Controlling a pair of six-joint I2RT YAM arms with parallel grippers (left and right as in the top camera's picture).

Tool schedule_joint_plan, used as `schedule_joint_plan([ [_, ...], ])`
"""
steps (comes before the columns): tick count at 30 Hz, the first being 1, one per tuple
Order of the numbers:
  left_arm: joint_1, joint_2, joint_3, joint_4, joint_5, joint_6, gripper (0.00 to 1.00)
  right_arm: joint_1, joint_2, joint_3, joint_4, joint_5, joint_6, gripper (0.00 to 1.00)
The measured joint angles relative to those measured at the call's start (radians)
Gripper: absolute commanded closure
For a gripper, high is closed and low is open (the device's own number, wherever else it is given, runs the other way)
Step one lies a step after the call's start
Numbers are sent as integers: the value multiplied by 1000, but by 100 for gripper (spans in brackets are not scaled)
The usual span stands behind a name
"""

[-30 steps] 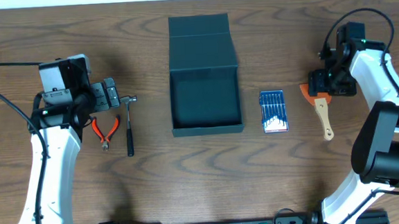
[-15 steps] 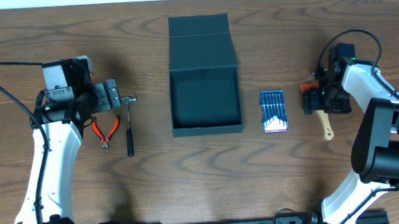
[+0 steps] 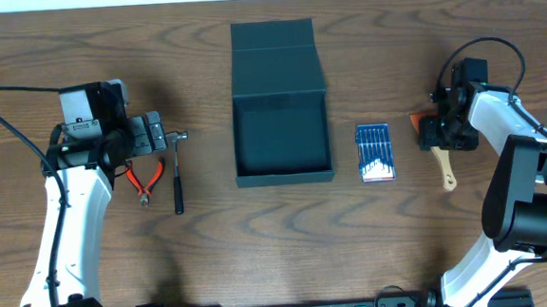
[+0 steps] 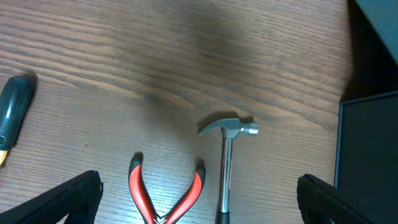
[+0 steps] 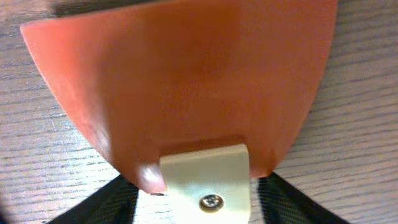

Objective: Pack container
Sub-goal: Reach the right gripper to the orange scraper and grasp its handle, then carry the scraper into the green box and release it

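Note:
The dark teal container (image 3: 284,170) stands open at the table's middle, its flap lid (image 3: 276,56) folded back. Its inside looks empty. It also shows at the right edge of the left wrist view (image 4: 373,149). My left gripper (image 3: 153,134) is open and empty, held over a hammer (image 3: 176,174) (image 4: 226,155) and red pliers (image 3: 145,178) (image 4: 166,194). My right gripper (image 3: 440,130) (image 5: 208,208) is low over an orange spatula (image 3: 443,167) (image 5: 180,74). Its fingers straddle the cream handle (image 5: 208,183) with gaps on both sides.
A blue pack of thin tools (image 3: 375,152) lies between the container and the spatula. A dark green tool end (image 4: 13,109) shows at the left of the left wrist view. The wood table runs to a white edge at the back.
My right gripper has come down and a little left onto the spatula's blade end. The left arm has barely moved.

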Motion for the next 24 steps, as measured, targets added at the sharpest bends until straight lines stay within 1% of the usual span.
schedule_joint_plan([
  [2,0,0,0,0,0,0,2,-3,0,-1,-1,-5,-2,49],
  [5,0,0,0,0,0,0,2,-3,0,-1,-3,-8,2,65],
  [7,0,0,0,0,0,0,2,-3,0,-2,-2,-10,0,70],
  [9,0,0,0,0,0,0,2,-3,0,-2,-2,-11,1,78],
  [12,0,0,0,0,0,0,2,-3,0,2,-14,-14,4,80],
  [15,0,0,0,0,0,0,2,-3,0,25,-91,-25,5,82],
  [16,0,0,0,0,0,0,2,0,0,45,-132,-31,6,85],
  [17,0,0,0,0,0,0,2,3,0,75,-168,-36,7,90],
  [18,0,0,0,0,0,0,2,8,0,102,-195,-37,8,93],
  [19,0,0,0,0,0,0,2,20,0,150,-231,-40,8,99],
  [21,0,0,0,-1,0,0,2,63,-11,258,-278,-48,5,99],
  [24,0,0,0,0,0,0,2,174,-48,423,-304,-71,-32,99],
])
